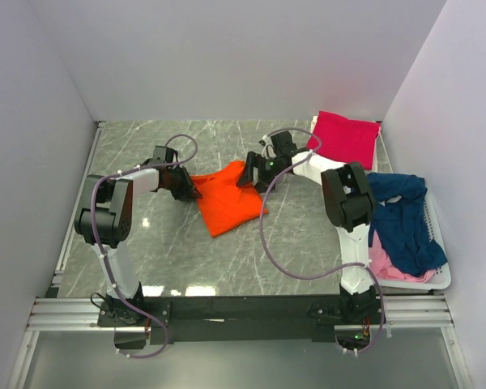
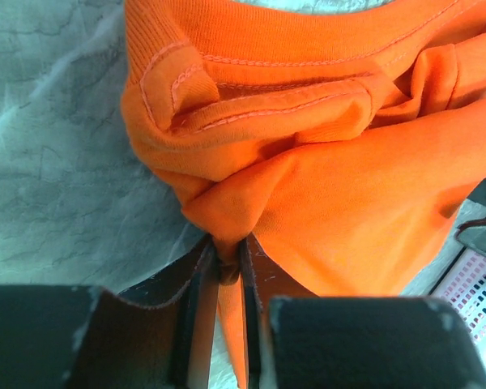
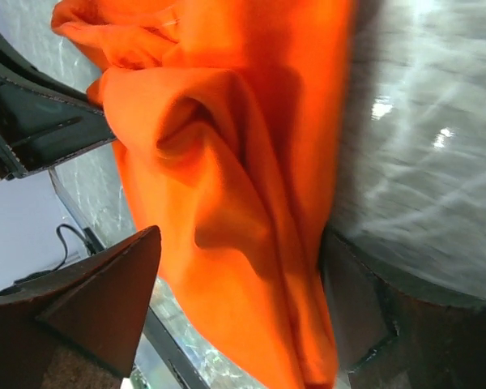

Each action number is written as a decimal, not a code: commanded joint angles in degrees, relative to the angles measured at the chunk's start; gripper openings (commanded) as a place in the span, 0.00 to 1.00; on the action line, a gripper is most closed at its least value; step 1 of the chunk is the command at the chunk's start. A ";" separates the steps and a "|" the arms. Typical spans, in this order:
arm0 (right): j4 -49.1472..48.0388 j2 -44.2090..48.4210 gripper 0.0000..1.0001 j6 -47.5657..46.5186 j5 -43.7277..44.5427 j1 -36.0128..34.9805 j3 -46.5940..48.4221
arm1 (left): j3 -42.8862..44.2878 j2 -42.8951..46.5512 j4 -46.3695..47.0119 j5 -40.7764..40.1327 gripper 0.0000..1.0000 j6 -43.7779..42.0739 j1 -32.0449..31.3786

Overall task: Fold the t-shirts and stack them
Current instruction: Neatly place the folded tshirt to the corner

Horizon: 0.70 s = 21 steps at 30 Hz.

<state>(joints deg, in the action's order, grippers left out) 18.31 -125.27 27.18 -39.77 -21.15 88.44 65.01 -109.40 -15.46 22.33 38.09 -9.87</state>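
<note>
Dark, flat fingers of the left gripper point(image 2: 227, 258) filled the bottom of its wrist view, drawn narrow and pinching a gathered tuck of the orange t-shirt point(image 2: 324, 186). Soft knit cloth bunched upward from that pinch in thick rolls. A ribbed band with a double row of stitching, probably the collar, curved across the top of the view.

In the right wrist view, the right gripper point(image 3: 243, 243) stood with its jaws wide apart. Its brown, wedge-shaped fingers point(image 3: 105, 300) sat on either side of a long hanging fold of the same shirt. Whether either pad touched the cloth could not be told, since the fabric hid the inner faces.

From above, the orange shirt lay as a rumpled, roughly four-sided patch near the middle of the marble-patterned table point(image 1: 146, 146). Its surface was glossy grey-green with pale veins. The left gripper met the shirt's left edge and the right gripper met its far right corner.

A magenta t-shirt point(image 1: 344, 136) lay folded into a neat, flat rectangle at the far right of the table. Near the right edge, a white plastic basket point(image 1: 437, 279) with slotted walls held a crumpled navy t-shirt point(image 1: 401, 219). The navy shirt was heaped over a pale pink t-shirt point(image 1: 389, 263), of which only a lower strip showed.
</note>
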 commanded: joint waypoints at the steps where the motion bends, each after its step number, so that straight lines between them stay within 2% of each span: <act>1: 1.20 -3.13 0.83 -0.90 2.06 -3.01 0.59 | 0.02 -2.83 -2.47 -0.88 0.21 -2.49 -0.94; 5: 1.12 -3.31 0.79 -0.99 3.21 -4.69 -0.29 | 0.81 -3.45 -2.38 -0.62 0.21 -2.32 -1.12; 11: 2.26 -3.49 0.64 -1.78 5.05 -6.10 0.41 | 1.26 -3.80 -1.94 0.17 0.21 -1.88 -1.64; 14: 2.52 -3.31 0.48 -1.43 6.80 -6.19 0.50 | 1.43 -3.62 -1.94 0.61 0.22 -1.70 -1.82; 15: 2.87 -3.22 0.34 -1.43 7.51 -6.27 0.68 | 1.43 -3.36 -2.20 0.61 0.23 -1.61 -1.82; 17: 3.58 -2.00 0.20 -1.78 10.13 -6.19 0.94 | 2.13 -2.49 -2.81 0.61 0.32 -1.61 -1.91; 18: 3.93 -0.95 0.08 -2.21 11.28 -6.19 1.03 | 2.48 -1.96 -3.25 0.53 0.36 -1.52 -1.82; 19: 4.45 -0.33 0.02 -2.48 12.42 -6.19 1.12 | 2.83 -0.91 -3.52 0.44 0.43 -1.52 -1.82; 21: 6.29 1.16 0.00 -3.35 16.36 -6.10 2.34 | 4.59 0.15 -4.83 0.09 0.47 -1.61 -1.73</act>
<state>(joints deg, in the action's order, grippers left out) 20.12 -126.48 26.17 -32.12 -26.70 88.99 67.90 -110.61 -16.47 24.34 38.15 -11.16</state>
